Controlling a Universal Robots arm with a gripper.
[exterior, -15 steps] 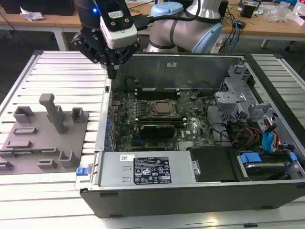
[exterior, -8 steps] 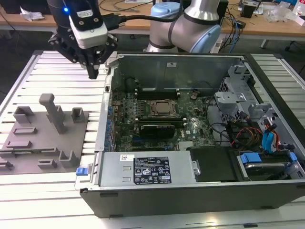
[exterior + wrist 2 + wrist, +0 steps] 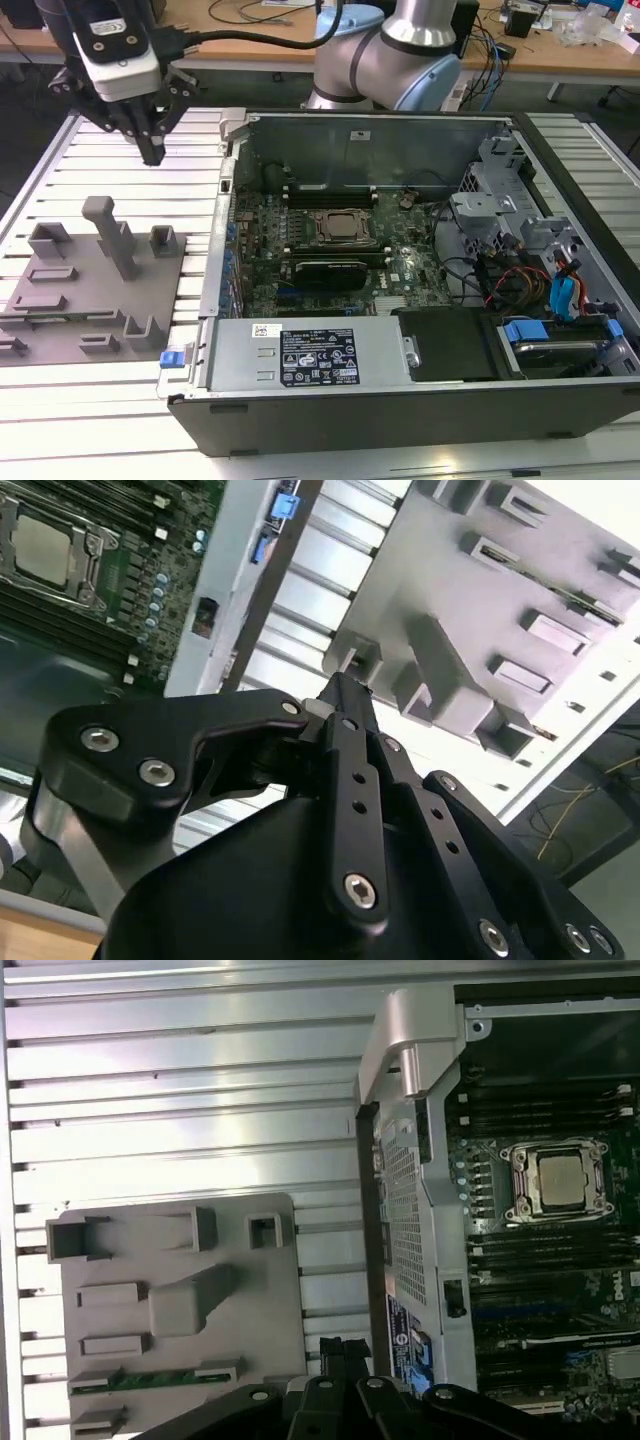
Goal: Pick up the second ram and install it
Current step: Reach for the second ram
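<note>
- Green, thin and narrow, the second ram (image 3: 150, 1378) lies in a holder on the grey fixture plate (image 3: 272, 1295), set between two small grey end brackets, as the first wrist view shows.
- Nothing is touching the stick; it sits in a holder by one edge of the plate, in the part farthest from the computer case (image 3: 380, 140).
- The gripper (image 3: 152, 152) hangs above the slatted metal table (image 3: 100, 420), beyond the fixture plate (image 3: 100, 300) and close to the case's corner on the exterior view's left.
- Its black fingers are pressed together into a single tip with nothing between them; the second wrist view confirms this at the gripper (image 3: 343, 692), and the first wrist view shows the same joined tip (image 3: 343, 1350).
- The gripper is clear of the plate and of the case, contacting neither.
- The case lies open on its side, exposing the green motherboard (image 3: 258, 218) with the CPU socket (image 3: 340, 228) near its middle and long black memory slots on both sides of it.
- A grey power supply (image 3: 300, 355) occupies the near wall of the case in the exterior view.
- The arm (image 3: 410, 60) stands behind the case, its wrist reaching across to the exterior view's left.
</note>
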